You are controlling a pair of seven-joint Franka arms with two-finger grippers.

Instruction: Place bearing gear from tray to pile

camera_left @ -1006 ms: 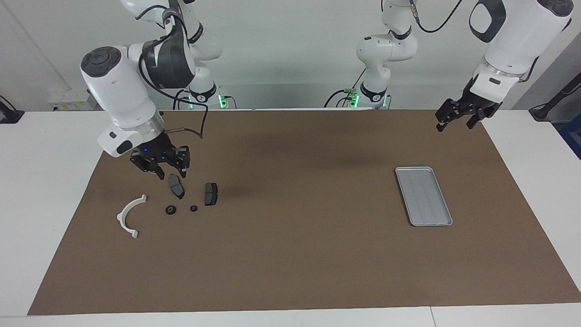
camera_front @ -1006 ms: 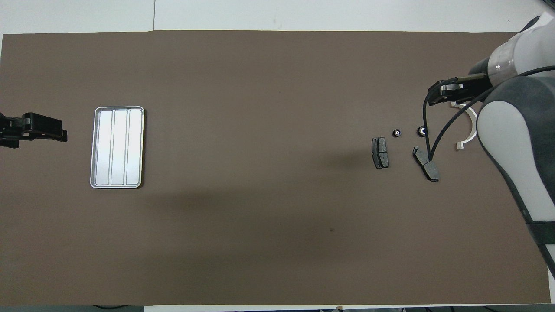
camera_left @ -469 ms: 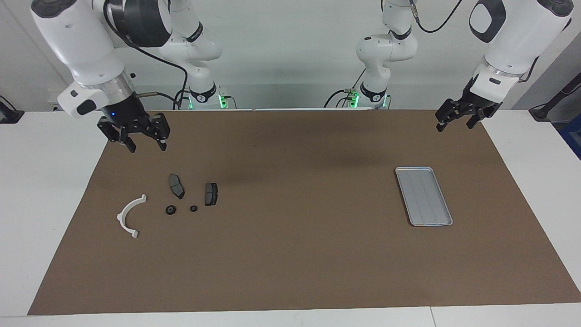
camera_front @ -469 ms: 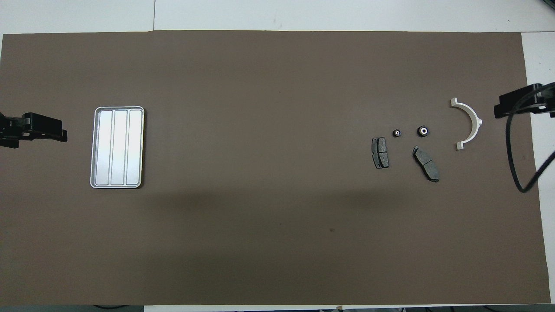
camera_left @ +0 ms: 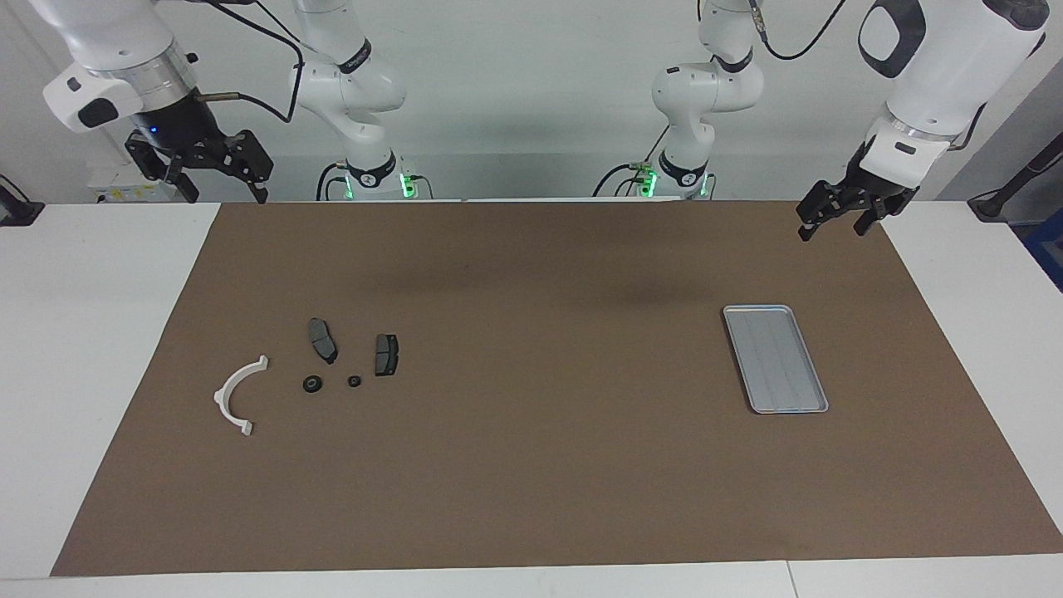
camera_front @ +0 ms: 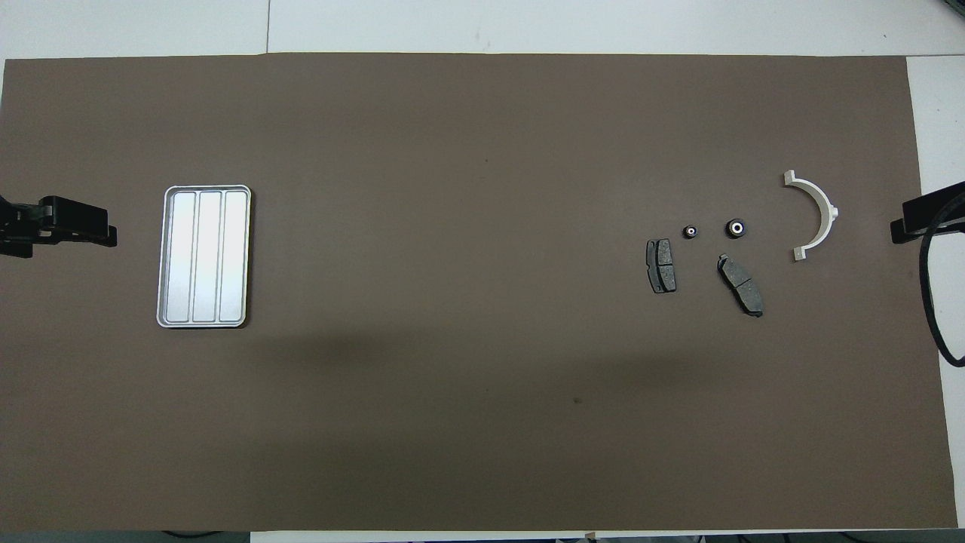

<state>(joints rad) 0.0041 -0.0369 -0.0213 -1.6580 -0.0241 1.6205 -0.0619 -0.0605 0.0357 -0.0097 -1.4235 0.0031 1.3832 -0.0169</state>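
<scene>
R gripper (camera_left: pixel 202 166) is up high over the table edge at the right arm's end, fingers spread, nothing in them. L gripper (camera_left: pixel 840 214) hangs over the mat corner at the left arm's end, also spread and empty; that arm waits.

Key relation: both bearing gears, the larger (camera_left: pixel 312 384) and the smaller (camera_left: pixel 355 381), lie on the mat w/ the pile, side by side, just farther from the robots than the two brake pads (camera_left: pixel 323 340) (camera_left: pixel 386 354) and beside the white bracket (camera_left: pixel 237 394). The tray (camera_left: pixel 776 358), long axis running roughly toward/away from the robots, sits well apart toward the left arm's end, nearer the L gripper, and looks bare. So judged from this, nothing's been fetched yet; task looks unfinished.

Views: facing view shows how high the grippers sit and their spread fingers. Overhead shows only slivers of them at the frame edges, but gives the tray's (camera_front: pixel 203 256) three ridged lanes clearly gear-free, and each gear's (camera_front: pixel 736 228) (camera_front: pixel 689 231) pale centre bore.
</scene>
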